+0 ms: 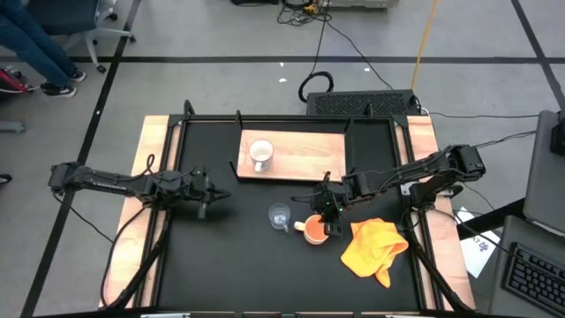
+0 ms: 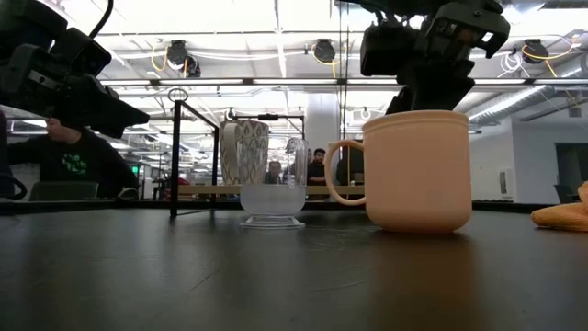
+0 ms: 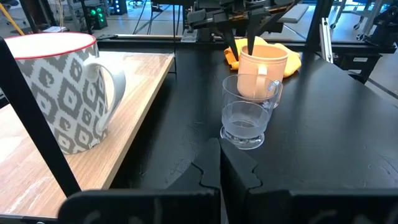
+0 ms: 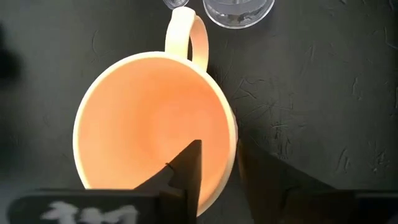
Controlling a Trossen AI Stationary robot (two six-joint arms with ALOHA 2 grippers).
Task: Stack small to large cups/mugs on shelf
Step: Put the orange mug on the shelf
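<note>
Right wrist view looks straight down into the orange mug (image 4: pixel 152 127), with one finger (image 4: pixel 186 171) of the right gripper (image 1: pixel 328 223) inside the bowl and the other outside the wall, so the jaws straddle the rim about a quarter-turn round from the handle; whether they are pressing the wall cannot be told. The mug stands upright on the black tabletop (image 1: pixel 229 265). Just beyond its handle, away from this pincer, stands the clear glass cup (image 1: pixel 280 215), upright and close to the mug but apart from it. On the pincer's other side lies the yellow cloth (image 1: pixel 375 247), crumpled on the tabletop near the mug. Farther back from the pincer, past the glass cup, the shelf (image 1: pixel 305 155) lies flat with the white patterned mug (image 1: pixel 259 155) upright on it. The left gripper (image 1: pixel 210 193) hangs well apart from the cups, on the far side of the glass cup from the right pincer, its fingers (image 3: pixel 205 168) closed together on nothing.
</note>
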